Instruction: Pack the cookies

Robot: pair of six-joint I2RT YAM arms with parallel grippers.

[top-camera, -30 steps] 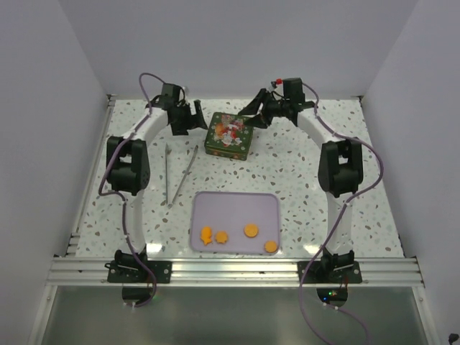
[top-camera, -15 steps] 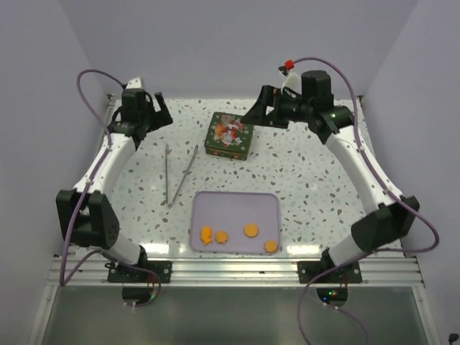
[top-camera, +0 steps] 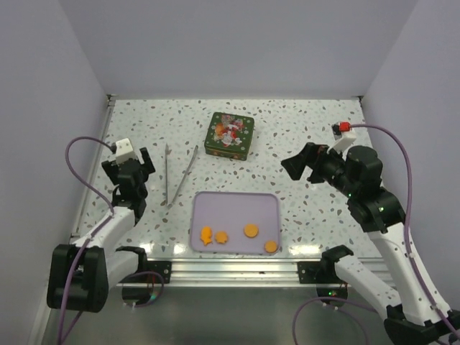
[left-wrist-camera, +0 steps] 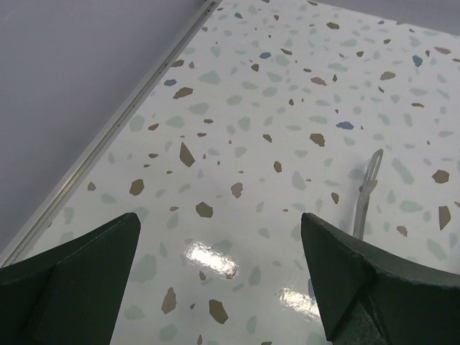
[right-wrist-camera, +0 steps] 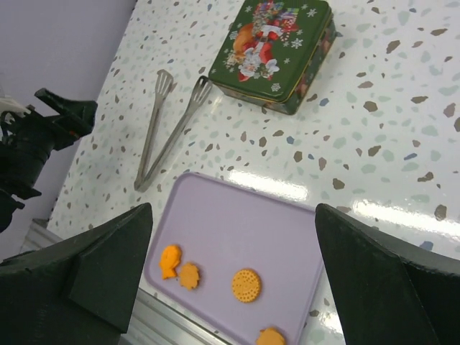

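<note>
Orange cookies [top-camera: 251, 230], four in all, lie on one lavender tray [top-camera: 230, 207] at the near middle of the speckled counter [top-camera: 309, 136] in the top view: two touching side by side at the tray's near left, one alone towards the middle, one at the near right corner. One green tin [top-camera: 230, 134] with a festive lid sits shut beyond the tray, and one pair of metal tongs [top-camera: 167, 176] lies between tin and tray on the left. The left pincer [top-camera: 128, 164] hangs near the counter's left edge, the right pincer [top-camera: 293, 167] above the right half; both hold nothing. From the left wrist, the left pincer [left-wrist-camera: 219, 223] has its two fingers spread wide over bare counter [left-wrist-camera: 237, 108], with one tip of the tongs [left-wrist-camera: 366, 190] just ahead to the right. From the right wrist, the right pincer [right-wrist-camera: 233, 215] is likewise spread wide, framing the tray [right-wrist-camera: 237, 223] with the four cookies [right-wrist-camera: 246, 284], one plainly round and one cut by the picture's edge, plus the tin [right-wrist-camera: 277, 47] and the tongs [right-wrist-camera: 164, 81].
</note>
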